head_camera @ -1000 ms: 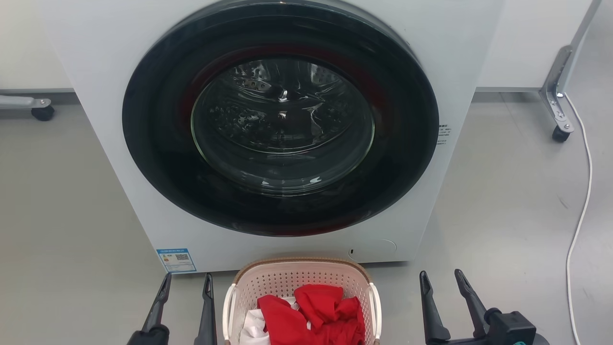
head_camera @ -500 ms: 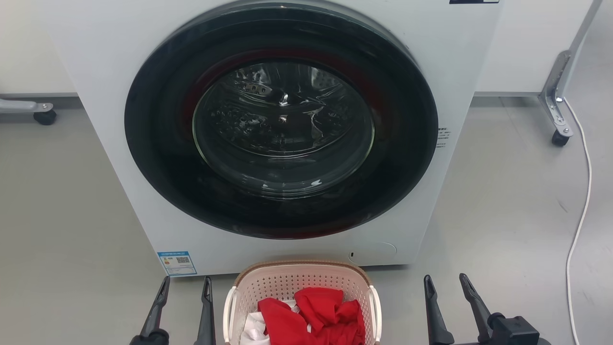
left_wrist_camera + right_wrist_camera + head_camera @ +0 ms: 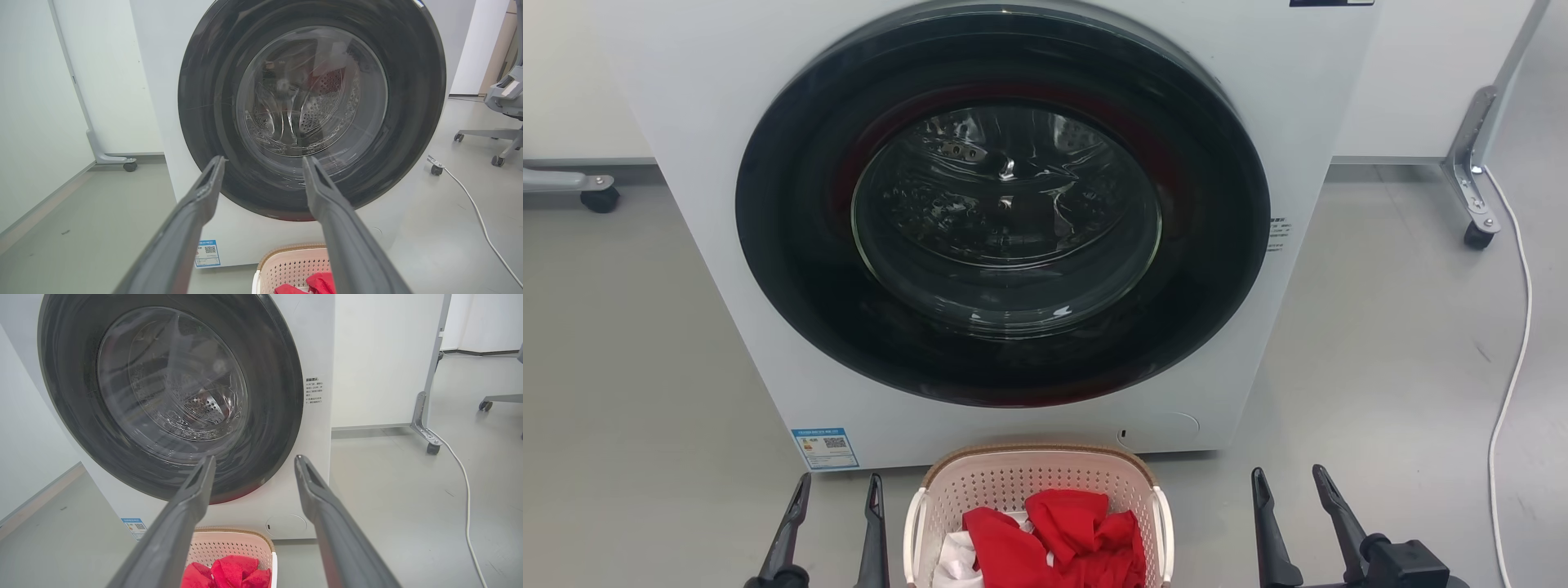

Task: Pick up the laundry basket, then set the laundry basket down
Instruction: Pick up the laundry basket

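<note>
In front of the washing machine (image 3: 686, 204), the left pincer (image 3: 840, 482) and right pincer (image 3: 1289, 475) are hovering, fingers apart, holding nothing. Between them the laundry basket (image 3: 1013, 482) is sitting upright on the floor (image 3: 1380, 367) before the machine's shut door (image 3: 1005, 212), handles facing sideways, carrying red clothes (image 3: 1062, 531); its near side is cut off.

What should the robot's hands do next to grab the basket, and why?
The left gripper and right gripper are open, flanking the laundry basket without touching it. So the next move is probably to bring both inward toward its white side handles.
</note>
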Available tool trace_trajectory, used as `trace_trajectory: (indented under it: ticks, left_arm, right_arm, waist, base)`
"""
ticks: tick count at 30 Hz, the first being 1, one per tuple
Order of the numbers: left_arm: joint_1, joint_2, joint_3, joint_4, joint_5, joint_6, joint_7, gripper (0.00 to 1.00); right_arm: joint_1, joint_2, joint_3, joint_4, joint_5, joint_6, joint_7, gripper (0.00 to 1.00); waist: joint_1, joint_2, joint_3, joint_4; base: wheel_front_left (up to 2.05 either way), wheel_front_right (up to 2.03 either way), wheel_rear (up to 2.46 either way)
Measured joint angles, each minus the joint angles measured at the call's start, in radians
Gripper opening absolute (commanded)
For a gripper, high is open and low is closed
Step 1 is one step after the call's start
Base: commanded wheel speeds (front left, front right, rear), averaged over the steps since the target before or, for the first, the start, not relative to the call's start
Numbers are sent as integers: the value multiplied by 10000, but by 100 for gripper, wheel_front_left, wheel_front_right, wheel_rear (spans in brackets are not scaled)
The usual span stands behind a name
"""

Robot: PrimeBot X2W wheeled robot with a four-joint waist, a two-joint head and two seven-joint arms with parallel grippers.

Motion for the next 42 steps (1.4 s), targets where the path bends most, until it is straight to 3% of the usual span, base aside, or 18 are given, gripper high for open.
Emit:
trace_trajectory:
  ticks: [16,23,42]
  left_arm:
    - [36,-25,29,-349,42,-92,0,100]
    - [-751,-19,119,-236,12,-226,0,100]
    - [-3593,-182,282,2792,-545,-711,322,100]
  right_arm:
    - [56,12,-113,-357,-71,92,-2,100]
    - [-1039,8,-506,-259,50,282,-2,100]
    - [-3692,-119,-792,1952,205,531,107,100]
  waist:
    - [0,0,659,-9]
    - [1,0,1484,-48]
    - [3,2,4202,-59]
  base:
    - [0,0,0]
    - [0,0,0]
    - [0,0,0]
